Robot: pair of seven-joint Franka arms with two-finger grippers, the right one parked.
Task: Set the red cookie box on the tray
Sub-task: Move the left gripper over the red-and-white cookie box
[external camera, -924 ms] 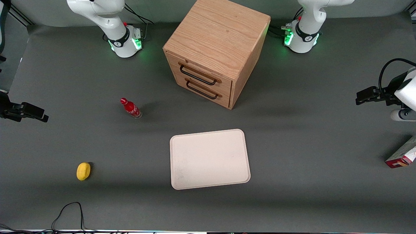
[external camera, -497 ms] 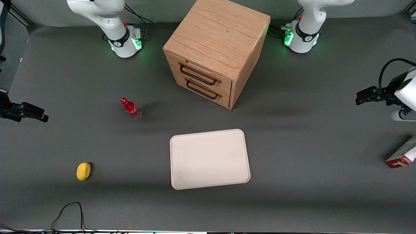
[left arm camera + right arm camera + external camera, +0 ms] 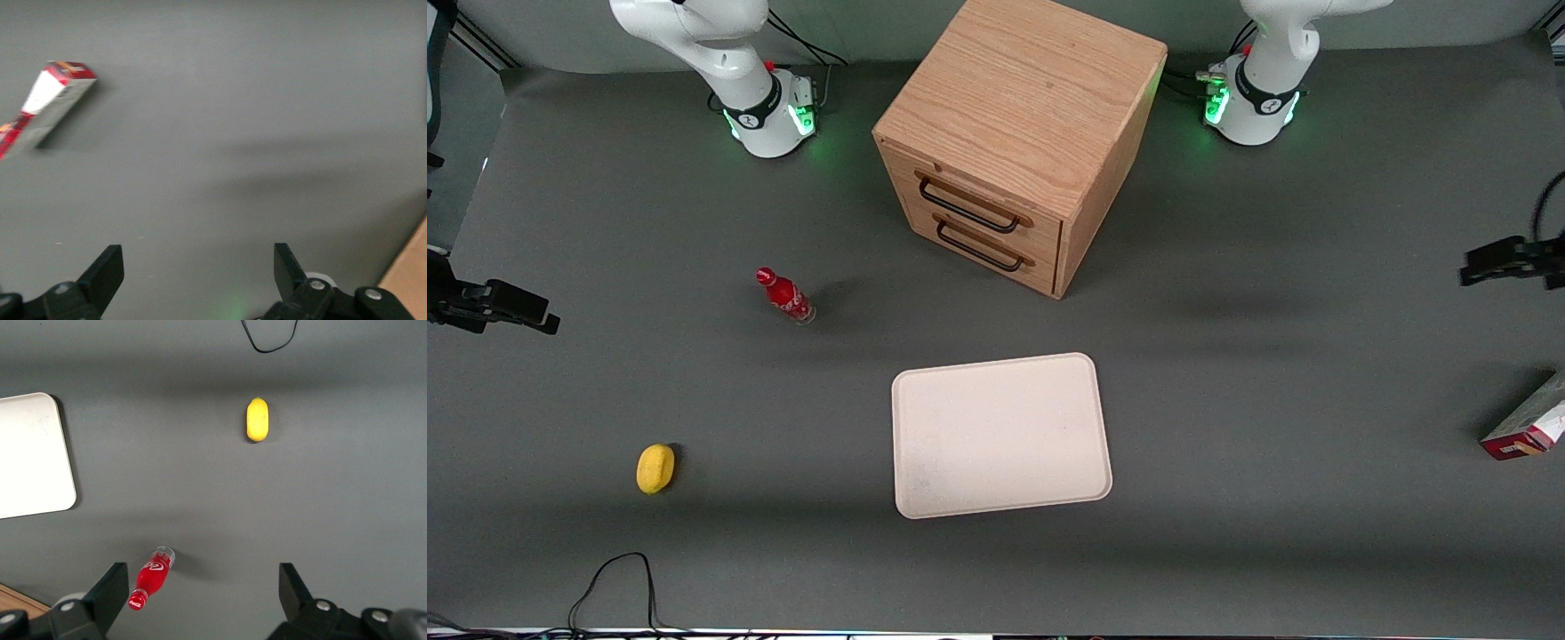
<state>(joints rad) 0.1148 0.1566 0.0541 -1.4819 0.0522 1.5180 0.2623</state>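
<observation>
Gripper (image 3: 193, 267): fingers spread wide apart, holding nothing; hanging above bare mat at the working arm's end of the table, only its dark tip showing at the frame edge in the front view (image 3: 1507, 262).
Cookie box (image 3: 1527, 425): lying on the mat, well apart from the gripper, at about six o'clock from it in the front view; cut off by the frame edge there. Red and white end seen from the wrist (image 3: 50, 101).
Tray (image 3: 1000, 434): bare, mid-table, at roughly nine o'clock from the box, well apart.
Step in hand: closing in on the box, by the look of it; not yet over it.
Doing it well: centre above the box's middle, turn the wrist so the fingers straddle the narrow width, descend straight, close gently on thin cardboard.
Risk: gripping near one end likely to let the long box tilt.
</observation>
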